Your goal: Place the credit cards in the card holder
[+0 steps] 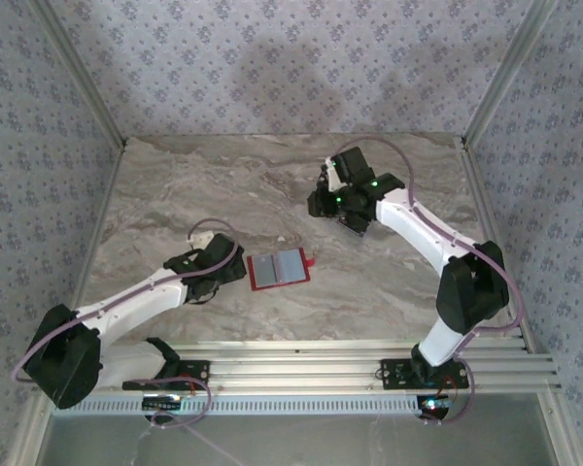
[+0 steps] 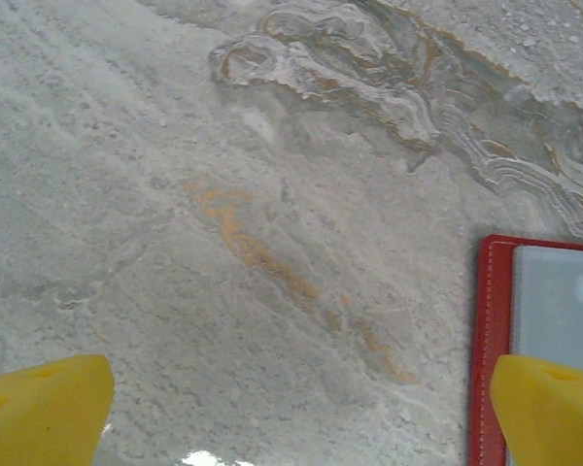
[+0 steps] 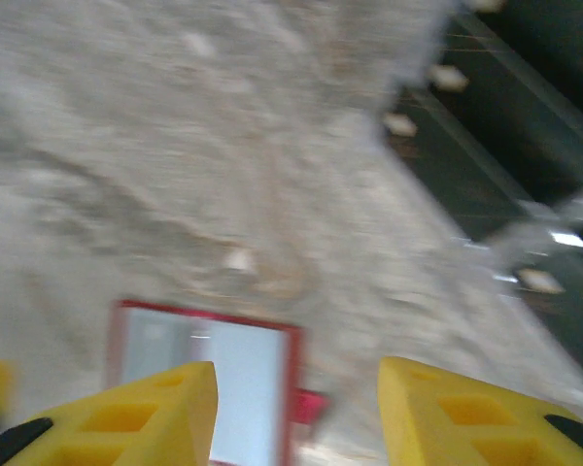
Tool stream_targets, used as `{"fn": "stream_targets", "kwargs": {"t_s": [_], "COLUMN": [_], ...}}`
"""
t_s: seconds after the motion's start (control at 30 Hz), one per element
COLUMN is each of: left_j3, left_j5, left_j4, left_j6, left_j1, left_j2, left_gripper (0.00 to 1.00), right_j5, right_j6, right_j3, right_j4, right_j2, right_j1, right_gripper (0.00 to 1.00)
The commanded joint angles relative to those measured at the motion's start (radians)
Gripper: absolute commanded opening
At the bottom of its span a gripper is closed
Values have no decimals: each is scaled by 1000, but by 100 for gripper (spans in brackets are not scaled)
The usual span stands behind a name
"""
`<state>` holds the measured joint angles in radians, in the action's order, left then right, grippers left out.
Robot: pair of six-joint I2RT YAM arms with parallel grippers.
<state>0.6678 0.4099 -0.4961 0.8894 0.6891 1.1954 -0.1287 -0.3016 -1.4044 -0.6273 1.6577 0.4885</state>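
The small red leather-like folding wallet (image 1: 279, 268) lies open, grey-blue pockets up, flat on the grey marbled worktop (image 1: 204, 184) toward its front middle. To do this step well, I reckon the left fingers (image 2: 49, 408) should pin the wallet's near edge so it cannot slide, while a credit card comes in low and square to a pocket mouth. The left arm (image 1: 136, 301) reaches low across the worktop, those yellow fingers spread wide and empty, one just over the wallet's red left border. The right arm (image 1: 418, 228) is bent high, well apart from the wallet and tipped back toward it. The right fingers (image 3: 136, 417) stand partly parted, and the blurred wrist view gives no sign of anything gripped.
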Motion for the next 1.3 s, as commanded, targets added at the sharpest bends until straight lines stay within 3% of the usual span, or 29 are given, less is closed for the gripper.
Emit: {"fn": "stream_targets", "kwargs": {"t_s": [0.0, 0.23, 0.5, 0.9, 1.27], "left_j3": [51, 68, 59, 56, 55], "left_j5": [-16, -36, -47, -52, -57], "left_j4": [4, 17, 27, 43, 55], "left_j6": [-36, -37, -29, -29, -30], "left_j1": [0, 4, 7, 10, 10], "left_j2": [25, 62, 73, 91, 109], "left_gripper": [100, 100, 100, 100, 100], "right_j5": [243, 451, 516, 508, 450], "right_j6": [183, 265, 271, 286, 280], "right_j3": [-38, -75, -83, -131, -97], "right_j4": [-190, -209, -165, -165, -172], "right_j2": [55, 173, 224, 305, 266], "right_j1": [-30, -28, -14, -3, -2], "right_gripper": [48, 46, 46, 45, 23]}}
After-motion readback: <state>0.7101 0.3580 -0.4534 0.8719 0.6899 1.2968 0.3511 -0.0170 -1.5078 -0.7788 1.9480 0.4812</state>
